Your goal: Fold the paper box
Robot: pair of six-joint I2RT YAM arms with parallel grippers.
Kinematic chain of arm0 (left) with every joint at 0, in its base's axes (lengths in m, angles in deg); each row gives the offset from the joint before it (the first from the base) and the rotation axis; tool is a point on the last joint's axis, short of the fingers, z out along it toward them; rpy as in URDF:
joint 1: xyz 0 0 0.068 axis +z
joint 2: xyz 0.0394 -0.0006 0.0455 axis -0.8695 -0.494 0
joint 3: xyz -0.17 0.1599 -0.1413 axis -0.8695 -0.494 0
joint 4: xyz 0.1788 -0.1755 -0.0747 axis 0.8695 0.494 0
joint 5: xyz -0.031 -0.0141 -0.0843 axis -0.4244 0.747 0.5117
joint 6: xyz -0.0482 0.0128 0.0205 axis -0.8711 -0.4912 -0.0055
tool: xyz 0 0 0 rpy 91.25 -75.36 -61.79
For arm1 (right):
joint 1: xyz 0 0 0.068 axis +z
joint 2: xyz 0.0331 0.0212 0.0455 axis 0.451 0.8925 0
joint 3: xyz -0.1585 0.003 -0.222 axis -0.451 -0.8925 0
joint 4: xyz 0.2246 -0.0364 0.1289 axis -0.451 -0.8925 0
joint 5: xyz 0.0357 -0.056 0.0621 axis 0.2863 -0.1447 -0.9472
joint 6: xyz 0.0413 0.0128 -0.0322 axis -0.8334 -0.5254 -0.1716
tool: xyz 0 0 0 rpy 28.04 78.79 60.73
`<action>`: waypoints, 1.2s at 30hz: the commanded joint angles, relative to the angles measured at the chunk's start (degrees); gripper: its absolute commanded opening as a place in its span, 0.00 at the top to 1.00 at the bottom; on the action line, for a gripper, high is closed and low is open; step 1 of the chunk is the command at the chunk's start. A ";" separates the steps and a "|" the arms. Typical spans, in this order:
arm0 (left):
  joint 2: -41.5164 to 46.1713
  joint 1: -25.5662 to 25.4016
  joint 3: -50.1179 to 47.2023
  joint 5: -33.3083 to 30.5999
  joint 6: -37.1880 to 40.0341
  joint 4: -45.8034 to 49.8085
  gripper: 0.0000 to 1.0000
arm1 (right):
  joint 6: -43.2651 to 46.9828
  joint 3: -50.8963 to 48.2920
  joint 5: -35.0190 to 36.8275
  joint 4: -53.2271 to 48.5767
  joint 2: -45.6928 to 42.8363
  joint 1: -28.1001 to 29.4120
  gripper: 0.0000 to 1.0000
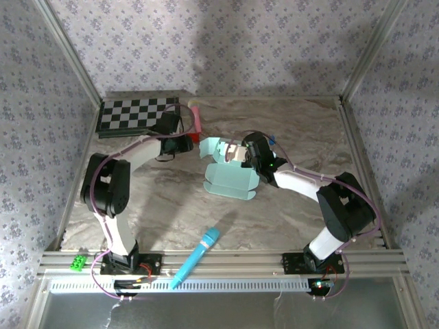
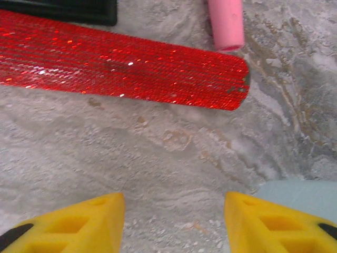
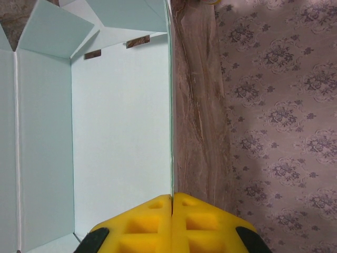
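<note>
In the overhead view, the thin pale mint-blue card paper box [image 1: 230, 179] lies partly folded near the middle of the marbled grey-brown desk [image 1: 171, 212], between the two arms, with some panels raised and a rounded-edged panel flat toward the near side. The right hand [image 1: 240, 153] is at the box's far right part, touching it. The left hand [image 1: 186, 142] hovers just left of the box's far flap. A black-and-white chequered board [image 1: 137, 113] sits in the far left corner, with a pink cylindrical piece [image 1: 196, 120] just beside it. A bright blue stick-shaped microphone [image 1: 197, 256] lies at the near edge, well apart from the box, and a small green block [image 1: 79, 261] rests on the frame rail at the near left.

In the left wrist view, the left hand [image 2: 174, 221] has its yellow fingers [image 2: 97, 224] spread wide with only bare desk [image 2: 158, 153] between them. A corner of the paper box [image 2: 303, 196] lies just beside the right-side finger; whether they touch I cannot tell. Beyond lie a red sequinned strip with a rounded end [image 2: 121, 66] and the pink cylindrical piece [image 2: 226, 23].

In the right wrist view, the right hand [image 3: 172, 203] has its yellow fingers [image 3: 142, 224] pressed together on the thin upright edge of a paper box [image 3: 121, 132] wall. The box's pale inside shows creases, raised flaps and two small slots. The desk [image 3: 192, 105] and floral wallpaper [image 3: 279, 105] lie past that edge.
</note>
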 commanded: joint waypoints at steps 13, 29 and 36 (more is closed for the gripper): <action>-6.22 -2.79 8.56 7.97 9.07 6.74 0.40 | 0.87 1.68 0.56 0.31 0.98 0.83 1.00; -3.31 -3.66 4.64 17.73 14.63 3.59 0.43 | 0.70 2.25 1.64 0.19 2.04 1.34 1.00; -1.36 -3.87 2.31 21.42 15.49 0.41 0.47 | 0.71 2.27 1.83 0.31 2.12 1.37 1.00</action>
